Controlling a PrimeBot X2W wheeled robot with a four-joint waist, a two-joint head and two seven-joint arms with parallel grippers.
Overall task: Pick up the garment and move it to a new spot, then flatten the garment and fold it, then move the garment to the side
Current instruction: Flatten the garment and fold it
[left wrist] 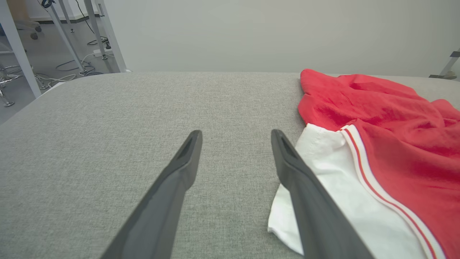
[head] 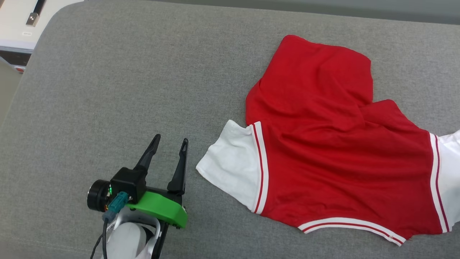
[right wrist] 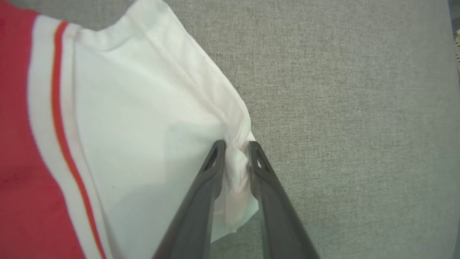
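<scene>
The garment [head: 316, 144], a red T-shirt with white sleeves and red-white striped trim, lies rumpled on the right half of a grey fabric surface [head: 107, 90]. My left gripper [head: 171, 139] stands open just left of the near white sleeve [head: 230, 169], with nothing between its fingers. In the left wrist view that gripper [left wrist: 236, 133] hovers over bare grey cloth, and the garment [left wrist: 395, 144] lies to its right. In the right wrist view my right gripper [right wrist: 235, 144] is letting go of a bunched fold at the corner of the other white sleeve [right wrist: 143, 118], fingers about half open.
The grey surface's rounded far-left corner borders a white table [head: 21, 21]. Metal frame legs [left wrist: 104, 36] and cables stand on the floor beyond the far edge. Bare grey cloth stretches across the left half.
</scene>
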